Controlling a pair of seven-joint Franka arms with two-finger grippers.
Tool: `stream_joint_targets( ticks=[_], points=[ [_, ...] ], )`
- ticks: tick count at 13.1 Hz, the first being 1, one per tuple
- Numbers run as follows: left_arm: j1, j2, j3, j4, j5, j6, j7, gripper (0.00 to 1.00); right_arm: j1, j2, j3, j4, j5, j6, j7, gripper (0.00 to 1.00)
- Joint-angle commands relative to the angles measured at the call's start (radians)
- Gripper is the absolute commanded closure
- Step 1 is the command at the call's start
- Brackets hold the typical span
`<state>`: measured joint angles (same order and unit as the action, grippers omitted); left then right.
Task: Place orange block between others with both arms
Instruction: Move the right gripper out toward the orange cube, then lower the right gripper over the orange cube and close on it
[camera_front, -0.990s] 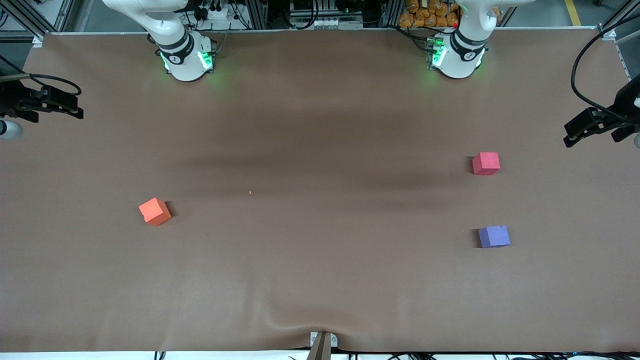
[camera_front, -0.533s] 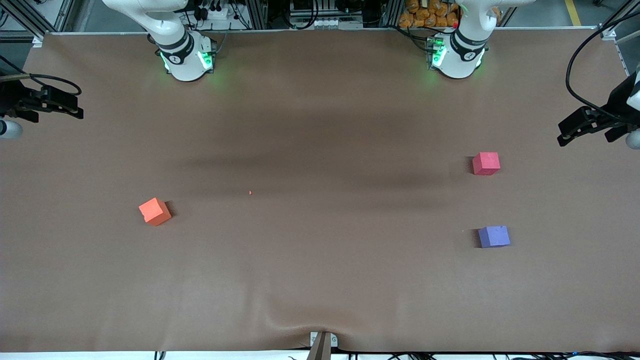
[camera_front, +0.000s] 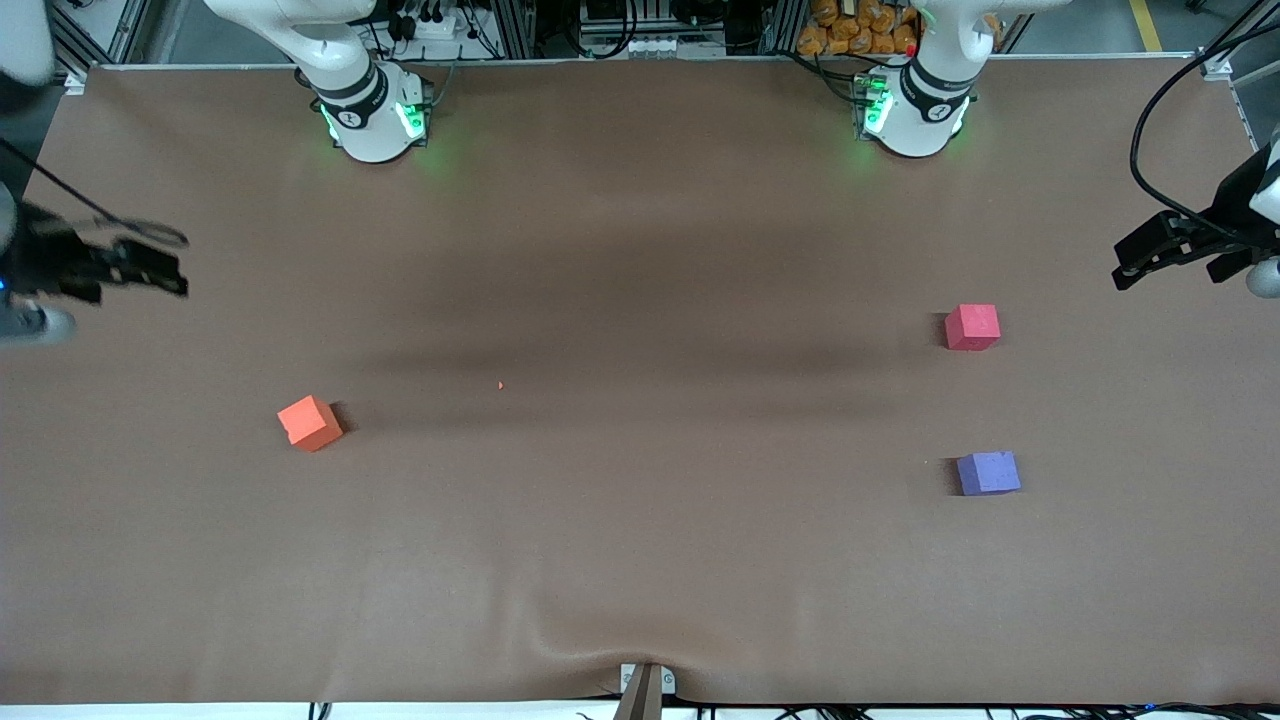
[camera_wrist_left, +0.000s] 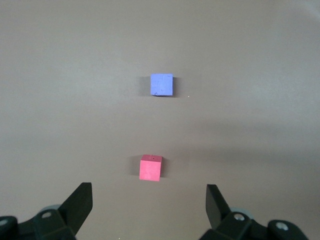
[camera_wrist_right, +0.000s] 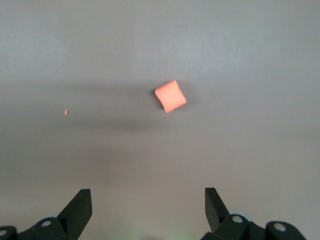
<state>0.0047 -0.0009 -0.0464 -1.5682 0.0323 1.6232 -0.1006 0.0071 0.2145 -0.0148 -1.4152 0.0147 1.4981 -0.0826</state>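
The orange block (camera_front: 310, 423) (camera_wrist_right: 170, 96) sits alone on the brown table toward the right arm's end. The red-pink cube (camera_front: 972, 327) (camera_wrist_left: 150, 167) and the purple cube (camera_front: 988, 473) (camera_wrist_left: 162, 84) lie toward the left arm's end, the purple one nearer the front camera, with a gap between them. My right gripper (camera_front: 172, 277) (camera_wrist_right: 148, 196) hangs open and empty over the table edge, apart from the orange block. My left gripper (camera_front: 1128, 262) (camera_wrist_left: 149, 192) hangs open and empty over the table beside the red-pink cube, touching nothing.
A tiny orange crumb (camera_front: 500, 385) (camera_wrist_right: 65, 112) lies on the brown table cover (camera_front: 640, 250) near the middle. The cover is wrinkled (camera_front: 590, 640) at the front edge, by a small mount (camera_front: 643, 688).
My right gripper has swung in over the table toward the orange block. My left gripper has crept slightly inward. No cube has moved.
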Motion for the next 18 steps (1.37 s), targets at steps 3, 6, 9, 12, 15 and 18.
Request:
stream_joint_targets(
  ticks=[3,6,9,12,15,18],
  points=[
    [0.003,0.016,0.002,0.022,-0.022,-0.005,0.018,0.00,-0.031,0.202,-0.002,-0.020,-0.012,0.224,-0.119,0.00],
    [0.001,0.016,0.002,0.020,-0.022,-0.006,0.021,0.00,-0.065,0.302,-0.002,-0.056,-0.010,0.416,-0.356,0.00],
    [0.004,0.018,0.002,0.020,-0.020,-0.006,0.021,0.00,-0.081,0.353,-0.001,-0.125,-0.004,0.513,-0.476,0.00],
    [0.005,0.032,0.002,0.020,-0.020,-0.005,0.021,0.00,-0.076,0.402,-0.001,-0.133,-0.004,0.508,-0.503,0.00],
    [0.000,0.032,0.002,0.022,-0.022,-0.005,0.019,0.00,-0.059,0.411,-0.001,-0.168,-0.002,0.508,-0.557,0.00],
    [-0.008,0.033,0.002,0.020,-0.022,-0.005,0.016,0.00,-0.052,0.433,-0.001,-0.176,-0.002,0.510,-0.615,0.00]
  ],
)
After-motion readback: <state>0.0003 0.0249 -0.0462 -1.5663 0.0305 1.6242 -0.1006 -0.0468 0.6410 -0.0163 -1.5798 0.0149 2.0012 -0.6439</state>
